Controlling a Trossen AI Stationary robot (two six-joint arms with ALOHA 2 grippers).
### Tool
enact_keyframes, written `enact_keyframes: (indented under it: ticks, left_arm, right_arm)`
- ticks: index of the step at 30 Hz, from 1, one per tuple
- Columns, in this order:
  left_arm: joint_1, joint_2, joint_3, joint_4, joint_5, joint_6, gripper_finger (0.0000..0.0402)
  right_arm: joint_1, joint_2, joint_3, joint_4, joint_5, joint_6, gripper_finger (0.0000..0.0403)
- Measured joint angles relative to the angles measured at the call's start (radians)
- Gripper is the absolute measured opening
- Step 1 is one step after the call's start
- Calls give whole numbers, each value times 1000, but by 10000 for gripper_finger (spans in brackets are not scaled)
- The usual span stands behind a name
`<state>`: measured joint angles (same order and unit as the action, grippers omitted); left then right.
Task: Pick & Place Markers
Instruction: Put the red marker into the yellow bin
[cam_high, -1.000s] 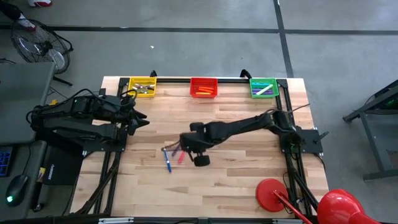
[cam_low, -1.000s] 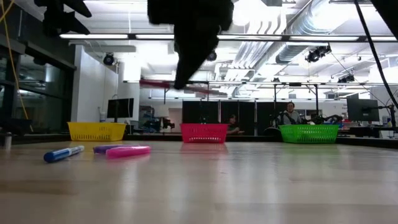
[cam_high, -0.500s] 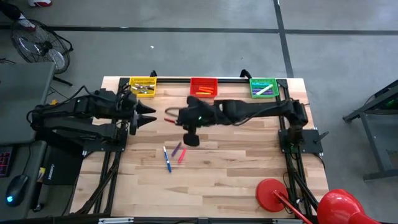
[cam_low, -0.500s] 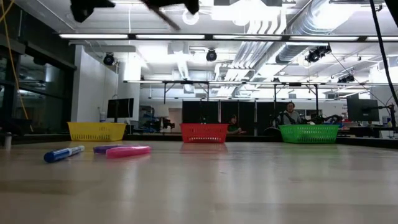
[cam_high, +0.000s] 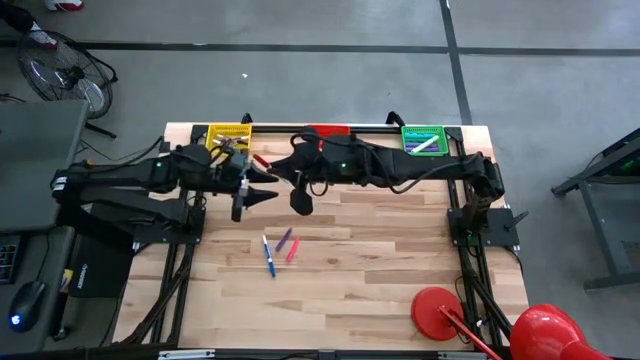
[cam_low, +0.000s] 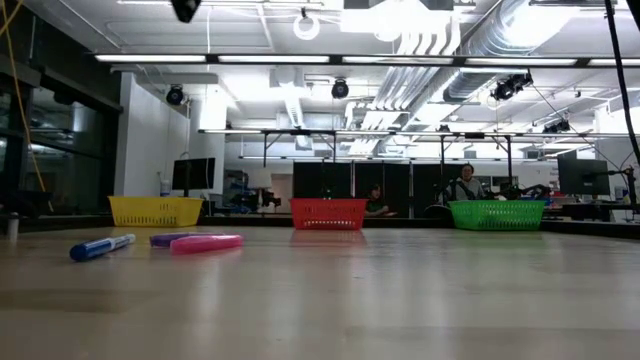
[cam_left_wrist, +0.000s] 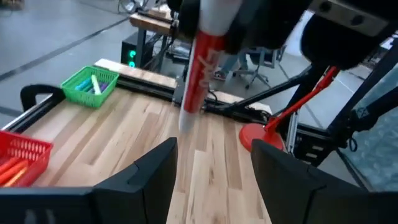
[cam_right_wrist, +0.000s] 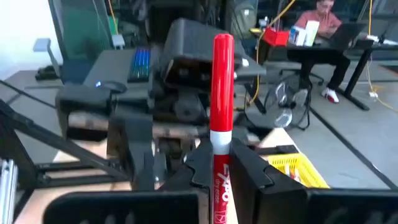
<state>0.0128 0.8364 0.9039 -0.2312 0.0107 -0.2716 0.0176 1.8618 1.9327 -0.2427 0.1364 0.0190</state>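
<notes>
The red marker (cam_right_wrist: 222, 112) is carried up and back by the right gripper (cam_high: 272, 166). It is now met by the advanced left gripper (cam_high: 262, 192).

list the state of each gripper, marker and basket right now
right gripper: shut on red marker, raised above the table
left gripper: open, empty, facing the red marker
blue marker, purple marker, pink marker: lying on table
green basket, yellow basket: hold markers
</notes>
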Motion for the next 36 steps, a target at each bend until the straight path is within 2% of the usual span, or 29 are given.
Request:
enact_keyframes:
  ticks: [10, 18, 23, 29, 36]
  left_arm:
    - [0, 62, -3, 180, -58, 32, 202]
    - [0, 65, -2, 282, -95, 43, 199]
    - [0, 66, -2, 283, -105, 56, 148]
    - [0, 65, -2, 282, -113, 66, 29]
    - [0, 74, -1, 282, -113, 66, 26]
  right_arm:
    - [0, -1, 0, 1, -13, 0, 20]
    - [0, -2, 0, 23, -13, -11, 20]
    - [-2, -2, 1, 26, -14, -23, 20]
    - [-6, -2, 1, 32, -34, -11, 20]
    - [-6, -2, 1, 38, -38, -13, 20]
